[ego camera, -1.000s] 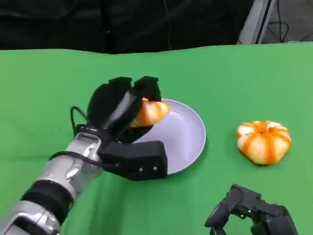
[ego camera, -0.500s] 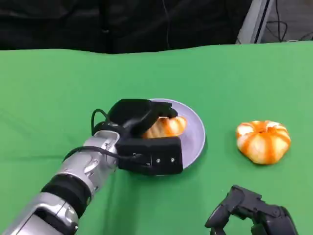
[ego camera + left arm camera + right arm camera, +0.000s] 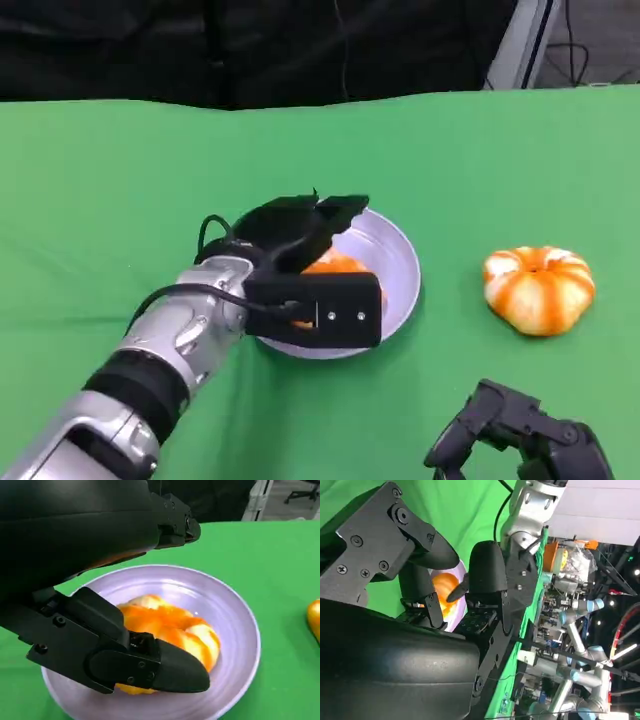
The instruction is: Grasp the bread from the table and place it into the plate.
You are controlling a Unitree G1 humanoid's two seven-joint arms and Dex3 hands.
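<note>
Your left hand (image 3: 300, 250) sits over the lavender plate (image 3: 400, 262) with its fingers (image 3: 150, 665) loosely arched around the bread (image 3: 170, 630), which appears to rest on the plate's floor; the fingers have opened and let go of it. If any finger is touching the crust when you lift away, you may drag the bread toward the rim or tip it out, so keep the fingers spread wide and rise straight up. The plate is light-looking and could slide on the green tablecloth (image 3: 480, 160) if the thumb catches its near edge. A second bread (image 3: 539, 288) lies well apart to the right. Your right hand (image 3: 520, 440) is held up at the near table edge, fingers curled in on nothing.
</note>
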